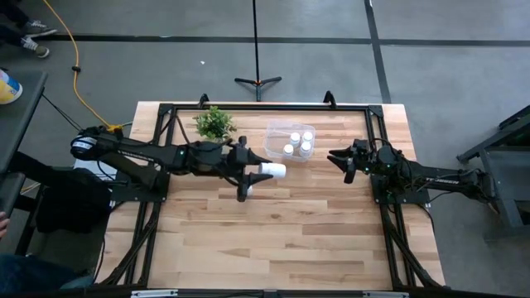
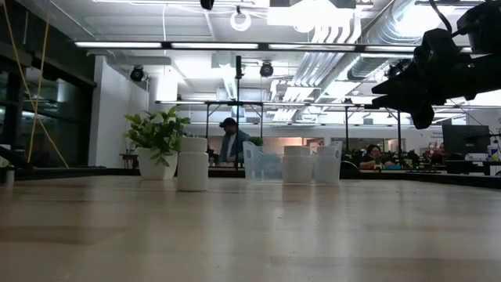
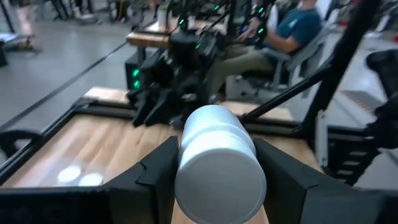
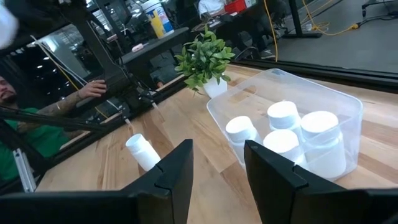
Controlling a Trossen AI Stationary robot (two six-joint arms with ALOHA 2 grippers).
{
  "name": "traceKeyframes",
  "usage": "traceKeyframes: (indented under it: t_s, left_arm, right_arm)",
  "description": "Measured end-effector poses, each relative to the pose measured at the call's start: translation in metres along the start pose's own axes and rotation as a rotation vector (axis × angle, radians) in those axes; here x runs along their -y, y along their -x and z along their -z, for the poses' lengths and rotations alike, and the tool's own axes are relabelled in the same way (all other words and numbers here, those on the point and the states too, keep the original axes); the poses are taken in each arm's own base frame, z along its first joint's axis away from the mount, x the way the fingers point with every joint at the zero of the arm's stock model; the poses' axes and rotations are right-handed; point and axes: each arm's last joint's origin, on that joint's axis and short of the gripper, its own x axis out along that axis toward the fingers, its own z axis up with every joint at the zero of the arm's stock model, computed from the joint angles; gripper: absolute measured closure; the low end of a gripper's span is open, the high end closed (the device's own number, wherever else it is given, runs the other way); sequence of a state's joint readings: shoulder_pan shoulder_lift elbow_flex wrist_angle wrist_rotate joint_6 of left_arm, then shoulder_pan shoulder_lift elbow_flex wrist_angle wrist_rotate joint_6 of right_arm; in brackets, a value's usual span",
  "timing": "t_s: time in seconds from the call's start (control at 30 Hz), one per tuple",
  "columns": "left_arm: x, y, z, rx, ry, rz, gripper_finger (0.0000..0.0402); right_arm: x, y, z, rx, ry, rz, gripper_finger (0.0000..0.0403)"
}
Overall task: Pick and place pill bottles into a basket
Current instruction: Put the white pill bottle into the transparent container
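A wooden table [image 1: 273, 232] is carrying a plant [image 1: 214, 123] and a basket [image 1: 277, 135] near its far edge, and one bottle [image 2: 192, 164] near its middle.

Held bottle [image 3: 217, 163]: white cylinder, lying level, clamped between fingers of left gripper [image 1: 252, 172], one flat end facing back toward wrist, body sticking out past fingertips, off table.

Standing bottle [image 2: 192, 164]: white, capped, upright on table, alone, ahead of right gripper [image 1: 341, 162] and well apart from it; partly hidden in high view.

Basket [image 1: 276, 132]: clear shallow bin, rounded corners, upright on table, between both grippers, apart from both.

Four bottles [image 4: 283, 115]: white, capped, upright, packed together inside basket, just ahead of right gripper.
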State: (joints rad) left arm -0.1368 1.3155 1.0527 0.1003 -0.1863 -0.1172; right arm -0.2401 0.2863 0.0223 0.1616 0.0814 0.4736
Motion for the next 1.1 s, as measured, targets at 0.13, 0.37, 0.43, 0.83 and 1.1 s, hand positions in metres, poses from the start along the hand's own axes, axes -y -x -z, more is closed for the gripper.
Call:
traceKeyframes:
  t_s: [0.13, 0.37, 0.43, 0.83, 1.1]
  left_arm:
    - [0.002, 0.000, -0.006, 0.059, 0.005, 0.055, 0.0191]
    - [0.009, 0.003, -0.022, 0.213, 0.006, 0.246, 0.0191]
    - [0.011, 0.005, -0.027, 0.259, -0.003, 0.333, 0.0191]
    - [0.019, 0.016, -0.043, 0.426, -0.034, 0.624, 0.0191]
    - [0.019, 0.015, -0.041, 0.398, -0.031, 0.622, 0.0191]
  right_arm:
    - [0.000, 0.000, 0.000, 0.006, 0.002, 0.011, 0.0269]
    - [0.000, 0.000, 0.000, 0.008, 0.002, 0.015, 0.0269]
    - [0.000, 0.000, 0.000, 0.008, 0.002, 0.015, 0.0269]
    - [0.000, 0.000, 0.000, 0.007, 0.002, 0.015, 0.0269]
    - [0.000, 0.000, 0.000, 0.007, 0.002, 0.016, 0.0269]
